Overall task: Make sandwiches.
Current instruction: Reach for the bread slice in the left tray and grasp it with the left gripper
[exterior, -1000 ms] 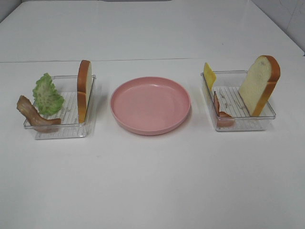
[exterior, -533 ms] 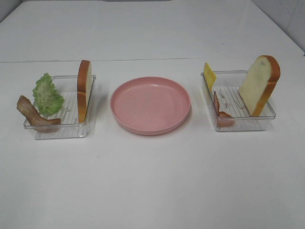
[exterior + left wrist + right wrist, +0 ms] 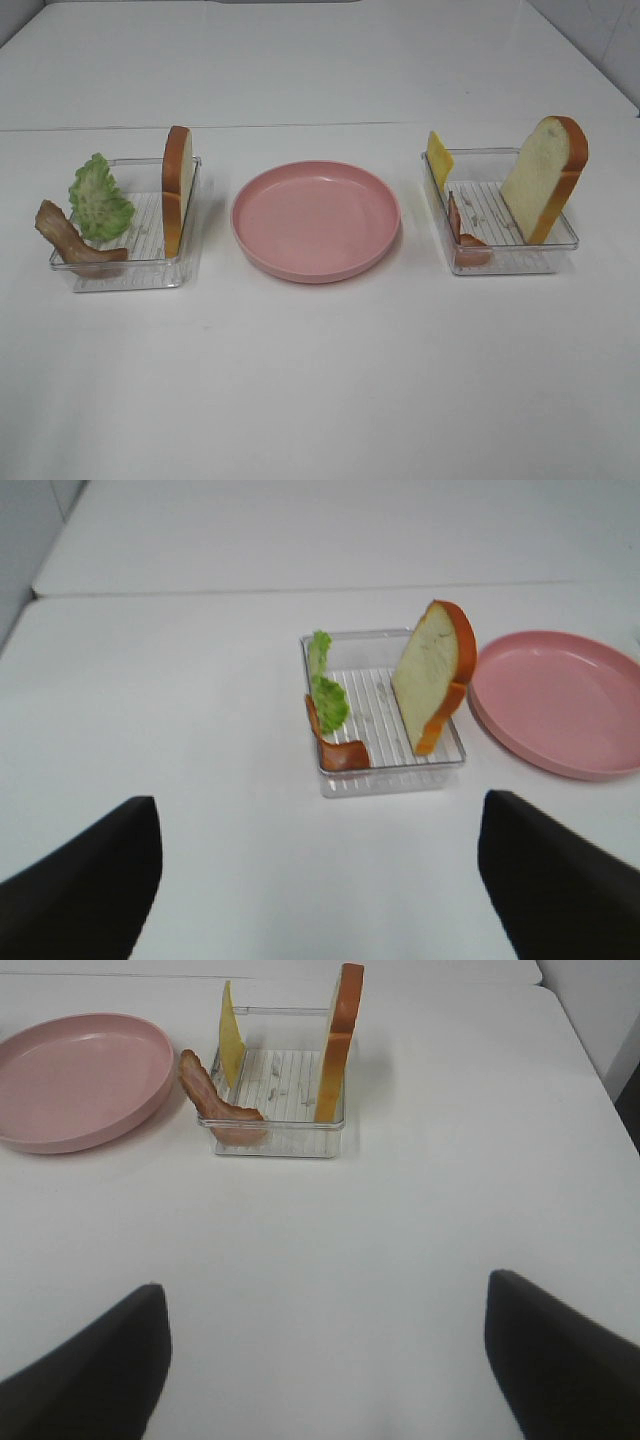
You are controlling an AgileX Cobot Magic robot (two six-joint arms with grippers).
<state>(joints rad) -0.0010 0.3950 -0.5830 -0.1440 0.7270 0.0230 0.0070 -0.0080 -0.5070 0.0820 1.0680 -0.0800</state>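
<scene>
In the exterior high view, the left clear tray [image 3: 125, 272] holds an upright bread slice [image 3: 177, 190], a green lettuce leaf [image 3: 99, 198] and a bacon strip [image 3: 70, 240]. The right clear tray [image 3: 510, 264] holds a leaning bread slice [image 3: 545, 178], a yellow cheese slice [image 3: 439, 157] and a bacon strip [image 3: 463, 235]. My left gripper [image 3: 318, 820] is open and empty, well short of its tray [image 3: 385, 780], bread [image 3: 432, 685], lettuce [image 3: 325, 685] and bacon [image 3: 335, 748]. My right gripper [image 3: 325, 1285] is open and empty, short of its tray [image 3: 275, 1145], bread [image 3: 338, 1040], cheese [image 3: 231, 1045] and bacon [image 3: 215, 1100].
An empty round pink plate [image 3: 316, 220] sits between the two trays; it also shows in the left wrist view [image 3: 550, 700] and the right wrist view [image 3: 80, 1080]. The white table [image 3: 320, 380] has a seam line behind the trays. Neither arm shows in the exterior high view.
</scene>
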